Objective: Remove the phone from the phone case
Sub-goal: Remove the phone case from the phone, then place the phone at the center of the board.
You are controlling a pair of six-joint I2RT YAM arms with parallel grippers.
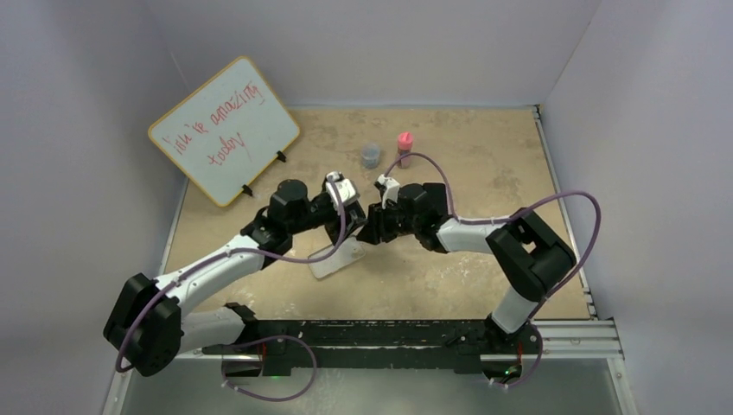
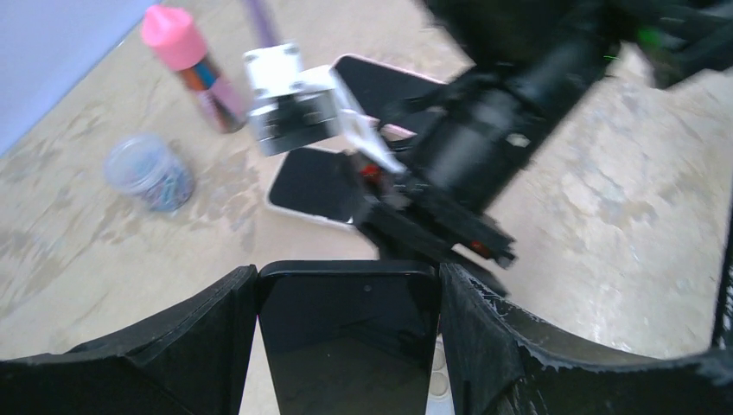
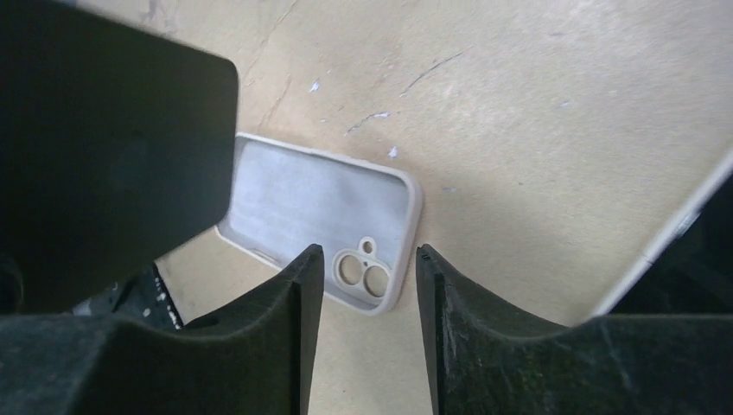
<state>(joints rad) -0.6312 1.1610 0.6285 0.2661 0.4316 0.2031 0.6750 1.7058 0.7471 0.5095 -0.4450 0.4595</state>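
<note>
My left gripper [image 2: 350,275] is shut on the black phone [image 2: 350,337], gripping its two long edges with the dark screen facing the camera. In the top view the left gripper [image 1: 339,223] holds the phone well above the table. The empty pale case [image 3: 320,207] lies flat on the table, inside up, camera holes toward the right; it also shows in the top view [image 1: 335,259]. My right gripper [image 3: 370,259] is open and empty, hovering over the case's camera end. In the top view it [image 1: 370,230] sits close beside the left gripper.
A whiteboard [image 1: 225,130] leans at the back left. A small jar [image 1: 371,155] and a pink-capped bottle [image 1: 404,147] stand behind the grippers. In the left wrist view two dark flat slabs with pale rims [image 2: 311,181] lie beyond the right arm.
</note>
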